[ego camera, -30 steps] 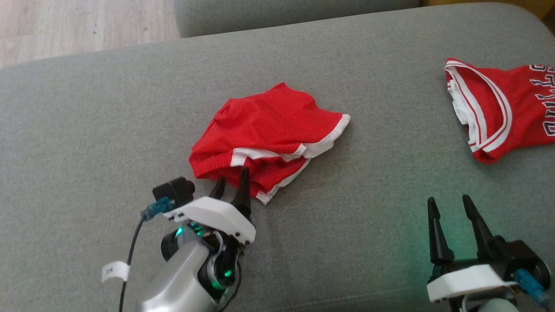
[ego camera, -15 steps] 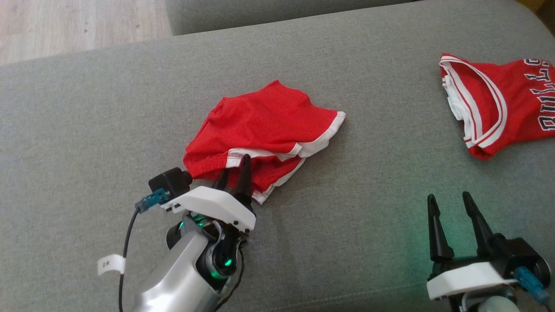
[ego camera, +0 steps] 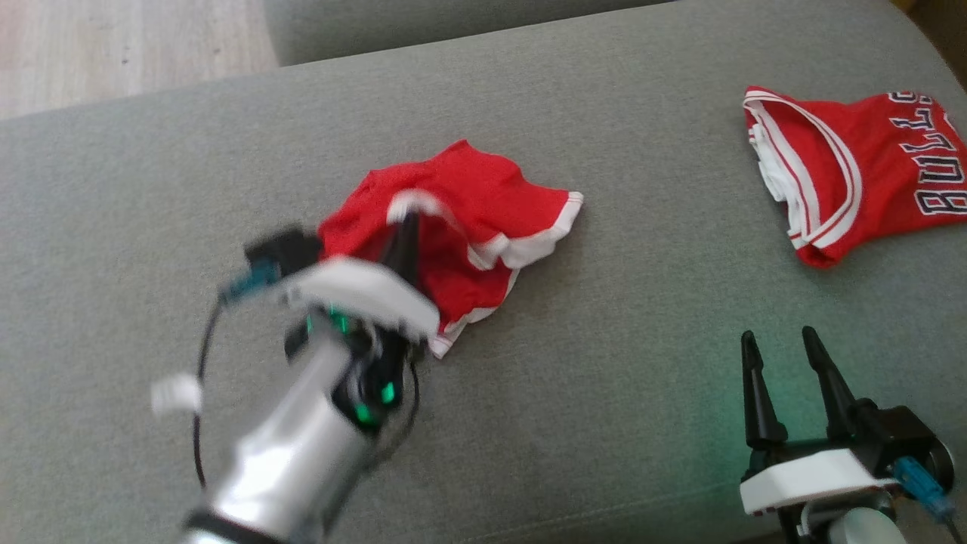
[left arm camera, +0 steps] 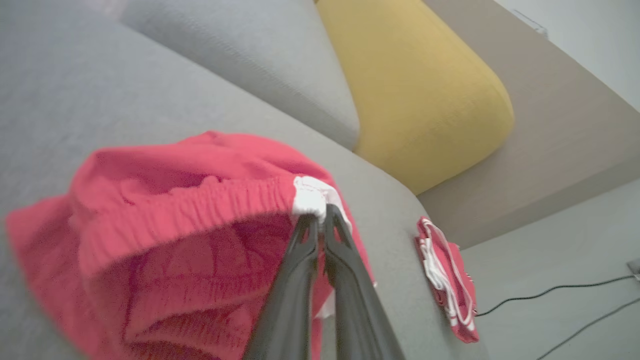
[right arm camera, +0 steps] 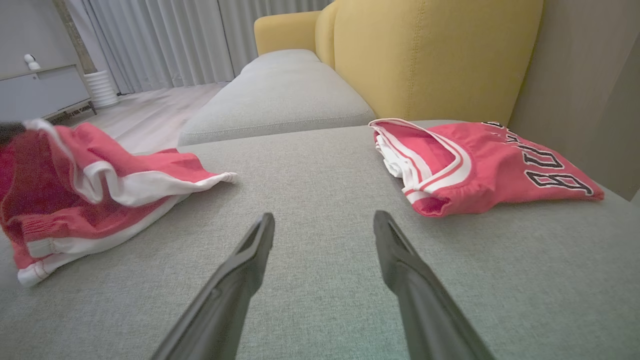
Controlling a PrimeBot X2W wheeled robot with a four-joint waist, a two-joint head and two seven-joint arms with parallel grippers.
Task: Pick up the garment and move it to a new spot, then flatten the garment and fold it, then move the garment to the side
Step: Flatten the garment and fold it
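The grey woven sofa seat (ego camera: pixel 604 393) carries a crumpled red garment (ego camera: pixel 491 196) mid-cushion, long axis near-left to far-right, white-trimmed hem pointing right. A red jersey (ego camera: pixel 861 174), far right, is cut off. The blurred left claw (left arm camera: pixel 320 220) pinches the garment's white gathered-waistband corner; the right claw (ego camera: pixel 778 336) gapes empty.
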